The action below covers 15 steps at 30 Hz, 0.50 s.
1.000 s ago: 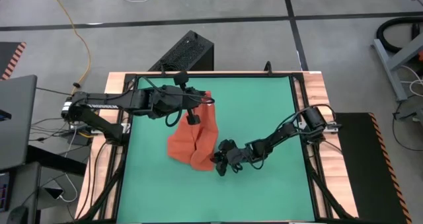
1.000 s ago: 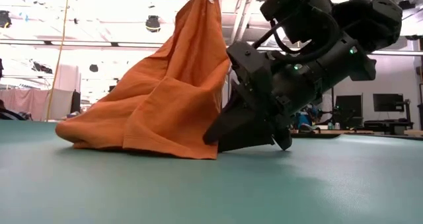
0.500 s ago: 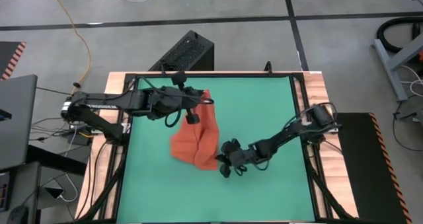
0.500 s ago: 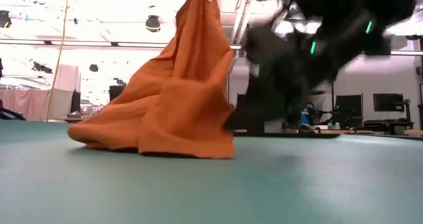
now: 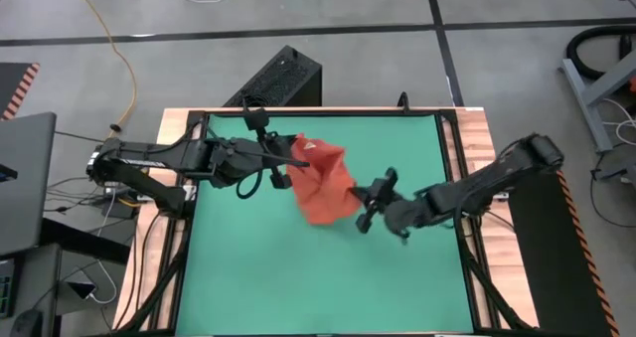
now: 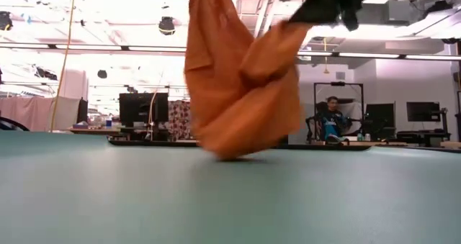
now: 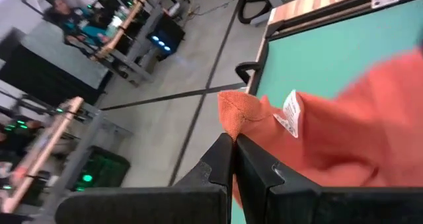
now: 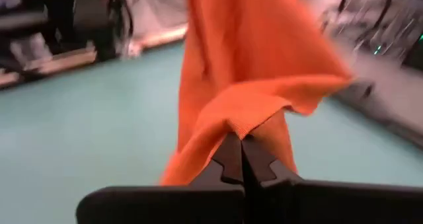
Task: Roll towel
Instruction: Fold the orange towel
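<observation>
The orange-red towel [image 5: 324, 184] hangs bunched between my two grippers above the green table; its white tag [image 7: 291, 112] shows near the left gripper. My left gripper [image 5: 288, 164] is shut on the towel's upper left corner and is above the top of the low view. My right gripper [image 5: 366, 210] is shut on the towel's right side, high in the low view [image 6: 324, 3]. The towel's lowest fold [image 6: 238, 152] reaches down to the table top; I cannot tell whether it rests there. My left gripper pinches a corner of the towel [image 7: 231, 117] between its two fingers, a little way from the white tag. The cloth hangs slack from this corner. My right gripper pinches a folded edge of the towel [image 8: 239, 126] between its two fingers; how many layers I cannot tell. The cloth drapes down on both sides of the fingers and sags in a slack loop toward the left gripper.
The green mat [image 5: 397, 277] is bare in front of and to the right of the towel. A wooden frame [image 5: 477, 138] borders the table. A black box [image 5: 283, 79] stands on the floor behind the far edge. A person [image 6: 331, 118] sits far off in the room.
My right gripper has risen from the table and gone toward the right and far edges, taking the towel's near end up with it. The heap that lay spread on the table is lifted and now hangs bunched between both grippers, farther right.
</observation>
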Available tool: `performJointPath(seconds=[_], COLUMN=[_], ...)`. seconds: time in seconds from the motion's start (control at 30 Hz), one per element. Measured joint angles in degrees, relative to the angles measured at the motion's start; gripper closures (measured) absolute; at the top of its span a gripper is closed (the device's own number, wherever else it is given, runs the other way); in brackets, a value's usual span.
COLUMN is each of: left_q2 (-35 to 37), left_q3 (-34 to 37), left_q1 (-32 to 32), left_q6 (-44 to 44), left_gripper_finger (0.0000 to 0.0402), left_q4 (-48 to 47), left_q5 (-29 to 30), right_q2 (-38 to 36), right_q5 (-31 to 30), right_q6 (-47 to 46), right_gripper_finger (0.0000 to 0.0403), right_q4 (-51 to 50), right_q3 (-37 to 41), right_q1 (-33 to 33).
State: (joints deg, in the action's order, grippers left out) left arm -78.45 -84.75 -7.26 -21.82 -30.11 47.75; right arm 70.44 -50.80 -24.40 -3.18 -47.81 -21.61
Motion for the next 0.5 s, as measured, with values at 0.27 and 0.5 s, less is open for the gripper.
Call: performJointPath(seconds=[0.27, 0.5], left_q2=[2.4, 5.5], left_q3=[0.0, 0.0], left_q1=[-2.5, -1.7], left_q6=[-3.9, -7.2], left_gripper_finger=[0.0401, 0.0401], left_q4=[0.0, -1.4], left_q5=[5.3, 5.3], right_q2=[-10.5, -14.2], right_q5=[-9.0, -22.6], right_q6=[15.5, 28.7], right_gripper_finger=[0.0402, 0.0403], right_q4=[0.2, 1.3], right_q3=[-0.1, -0.1], right_q1=[0.8, 0.8])
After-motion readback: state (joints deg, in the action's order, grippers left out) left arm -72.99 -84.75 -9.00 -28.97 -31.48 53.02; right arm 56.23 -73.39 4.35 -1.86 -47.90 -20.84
